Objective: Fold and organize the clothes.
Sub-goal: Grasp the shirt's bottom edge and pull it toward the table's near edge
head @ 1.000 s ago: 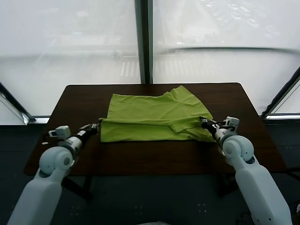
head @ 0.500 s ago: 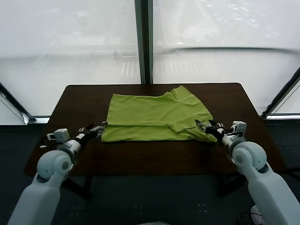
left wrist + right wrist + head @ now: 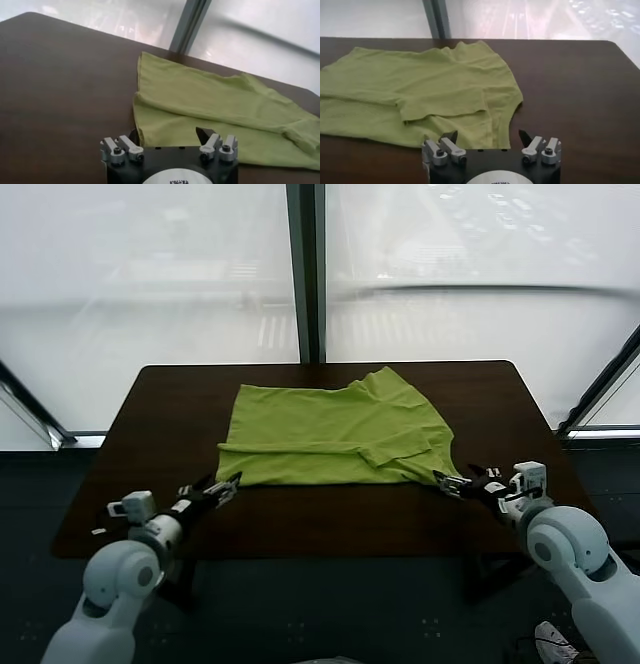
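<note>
The clothes are one lime-green T-shirt (image 3: 335, 434) lying partly folded on the dark table (image 3: 160, 404), its near hem doubled over and a sleeve toward the far right. My left gripper (image 3: 225, 487) hovers just off the shirt's near left corner, open and empty. My right gripper (image 3: 450, 482) stands open beside the near right corner, apart from the cloth. In the left wrist view the shirt (image 3: 210, 105) lies ahead of the open left gripper (image 3: 169, 135). The right wrist view shows the folded sleeve and hem of the shirt (image 3: 420, 85) beyond the open right gripper (image 3: 487, 135).
Bare dark tabletop (image 3: 330, 519) runs along the front edge between the two arms and on both sides of the shirt. Large windows with a dark centre post (image 3: 305, 274) stand behind the table's far edge.
Both grippers have opened and let go of the shirt's near corners. Both have drawn back toward the table's front edge. The shirt's near hem now lies flat.
</note>
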